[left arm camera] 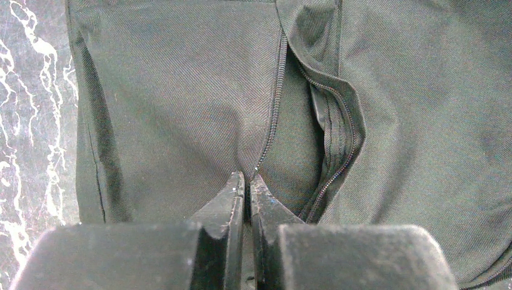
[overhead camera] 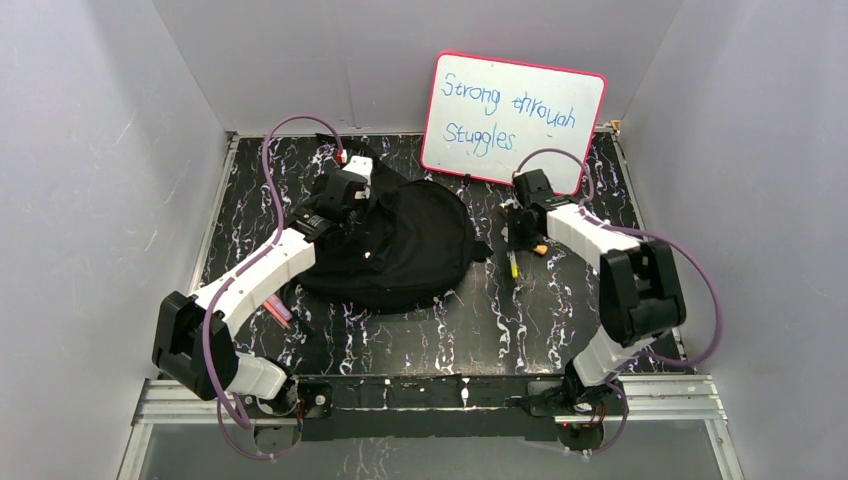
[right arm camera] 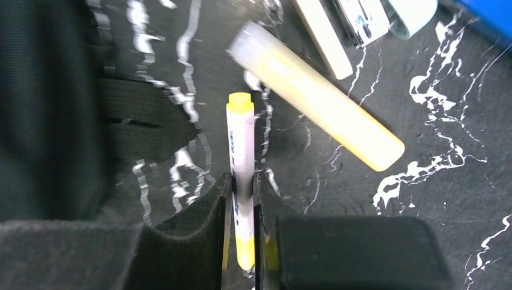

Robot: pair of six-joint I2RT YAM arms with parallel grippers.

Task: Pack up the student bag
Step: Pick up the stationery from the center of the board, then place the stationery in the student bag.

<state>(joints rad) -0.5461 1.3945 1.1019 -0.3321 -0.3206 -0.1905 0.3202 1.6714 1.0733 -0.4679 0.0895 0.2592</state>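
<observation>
Left gripper (left arm camera: 249, 178) pinched shut on bag (left arm camera: 169, 103) by the zip (left arm camera: 279, 84), right gripper (right arm camera: 243, 178) clamped on pen (right arm camera: 240, 133); probably handles soft, floppy, light, so grips best at seams

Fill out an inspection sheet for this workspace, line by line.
Surface: black table top with white veining.
Job's things: student bag, black, lying left of centre; one zip gapes open.
Clutter: yellow-capped marker, yellow stick lying apart from it, pink pen under the left arm, whiteboard leaning at the back.
End effectors: left end effector shut, tips at the bag's zip line; right end effector shut on the marker.
Cables: purple cables loop along both arms.
Surroundings: plain grey walls on three sides.
</observation>
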